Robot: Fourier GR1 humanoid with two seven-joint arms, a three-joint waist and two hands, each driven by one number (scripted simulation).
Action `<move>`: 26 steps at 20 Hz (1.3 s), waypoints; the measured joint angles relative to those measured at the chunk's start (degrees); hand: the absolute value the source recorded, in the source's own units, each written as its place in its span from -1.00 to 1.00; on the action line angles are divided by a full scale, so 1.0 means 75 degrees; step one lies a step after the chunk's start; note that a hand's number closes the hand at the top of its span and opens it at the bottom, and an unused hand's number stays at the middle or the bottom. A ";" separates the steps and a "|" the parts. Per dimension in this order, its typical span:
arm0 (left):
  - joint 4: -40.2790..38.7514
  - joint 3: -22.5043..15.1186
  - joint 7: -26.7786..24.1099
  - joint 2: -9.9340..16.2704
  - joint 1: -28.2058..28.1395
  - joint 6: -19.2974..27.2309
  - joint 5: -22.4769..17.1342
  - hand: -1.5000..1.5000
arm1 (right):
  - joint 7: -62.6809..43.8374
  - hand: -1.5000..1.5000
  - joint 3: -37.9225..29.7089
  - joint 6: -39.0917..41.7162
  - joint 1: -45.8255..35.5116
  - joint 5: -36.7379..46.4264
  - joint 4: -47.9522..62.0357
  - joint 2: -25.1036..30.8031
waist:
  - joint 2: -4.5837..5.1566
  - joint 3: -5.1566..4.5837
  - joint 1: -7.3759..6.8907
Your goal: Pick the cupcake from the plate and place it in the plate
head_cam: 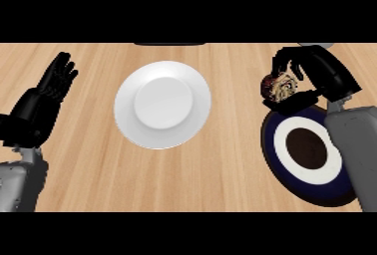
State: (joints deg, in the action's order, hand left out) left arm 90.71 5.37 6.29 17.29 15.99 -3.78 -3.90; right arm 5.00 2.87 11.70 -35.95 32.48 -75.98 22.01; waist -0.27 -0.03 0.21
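while curled at the far right: right hand [313, 74] clasps the cupcake [281, 87] above the dark plate's [283, 164] rim
white plate [163, 104]: mid-counter, apart
left hand [50, 87]: fingers straight, holding nothing

A kitchen counter here: pale wood-grain top [221, 174] fills the frame. White plate [162, 104] centre, dark-rimmed plate [305, 149] right.

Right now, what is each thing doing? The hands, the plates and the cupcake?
Right hand: fingers curled round the cupcake.
Cupcake: held in the right hand, by the dark plate's far rim.
Dark plate: on the counter, nothing on it.
White plate: on the counter, nothing on it.
Left hand: open, resting at the left edge.
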 measured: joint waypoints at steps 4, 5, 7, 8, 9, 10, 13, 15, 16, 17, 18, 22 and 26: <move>0.0170 -0.0081 0.0056 -0.0112 -0.0052 0.0019 0.0081 0.00 | -0.0544 1.00 0.0301 0.0048 -0.0397 0.0077 -0.0214 -0.0678 | 0.0016 0.0000 -0.0051; 0.0230 -0.0062 0.0071 -0.0104 -0.0077 0.0011 0.0092 0.00 | -0.0754 1.00 0.0350 0.0102 -0.0495 0.0097 -0.0306 -0.0818 | 0.0019 0.0001 -0.0054; 0.0279 -0.0018 0.0103 -0.0085 -0.0066 -0.0029 0.0069 0.00 | -0.1059 1.00 0.0472 0.0104 -0.0859 0.0165 -0.0175 -0.1184 | 0.0025 0.0001 -0.0078; 0.0318 0.0009 0.0164 -0.0065 -0.0062 -0.0054 0.0046 0.00 | -0.1236 1.00 0.0583 0.0086 -0.0908 0.0207 -0.0243 -0.1401 | 0.0024 0.0001 -0.0078; 0.0166 0.0007 0.0103 -0.0092 0.0031 -0.0038 0.0097 0.00 | -0.1325 1.00 0.0622 0.0049 -0.1029 0.0226 -0.0145 -0.1589 | 0.0030 0.0001 -0.0075; 0.0188 -0.0001 0.0087 -0.0110 0.0006 -0.0066 0.0089 0.00 | -0.1418 1.00 0.0658 0.0013 -0.1194 0.0264 0.0040 -0.1773 | 0.0033 0.0001 -0.0088; 0.0160 0.0038 0.0158 -0.0108 0.0092 -0.0117 0.0073 0.00 | -0.1620 1.00 0.0734 -0.0084 -0.1564 0.0349 0.0507 -0.2266 | 0.0041 0.0000 -0.0104; 0.0102 0.0072 0.0103 -0.0076 0.0112 -0.0174 0.0087 0.00 | -0.1752 1.00 0.0880 -0.0320 -0.1825 0.0306 0.0908 -0.2520 | 0.0048 0.0000 -0.0128; 0.0011 0.0021 0.0032 -0.0133 0.0139 -0.0148 0.0156 0.00 | -0.1850 1.00 0.0949 -0.0477 -0.2083 0.0250 0.1219 -0.2608 | 0.0058 0.0001 -0.0151; 0.0037 0.0019 0.0079 -0.0125 0.0187 -0.0180 0.0131 0.00 | -0.1896 1.00 0.1113 -0.0738 -0.2239 0.0199 0.1561 -0.2677 | 0.0064 0.0000 -0.0192; 0.0087 0.0084 0.0072 -0.0083 0.0117 -0.0247 0.0064 0.00 | -0.1856 1.00 0.1248 -0.0959 -0.2291 0.0180 0.1835 -0.2733 | 0.0065 0.0000 -0.0206; -0.0050 0.0009 -0.0035 -0.0191 0.0191 -0.0240 0.0151 0.00 | -0.1910 1.00 0.1743 -0.1776 -0.3092 -0.0108 0.3245 -0.2857 | 0.0097 -0.0001 -0.0313; -0.0135 -0.0080 -0.0196 -0.0280 0.0201 -0.0300 0.0195 0.00 | -0.1891 1.00 0.2481 -0.2548 -0.3654 -0.0556 0.4426 -0.2905 | 0.0129 -0.0003 -0.0456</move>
State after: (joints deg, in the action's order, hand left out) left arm 89.69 4.77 4.82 15.19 17.50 -6.03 -2.44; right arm -9.18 21.48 -7.40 -63.35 28.31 -42.78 0.22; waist 0.70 -0.05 -3.21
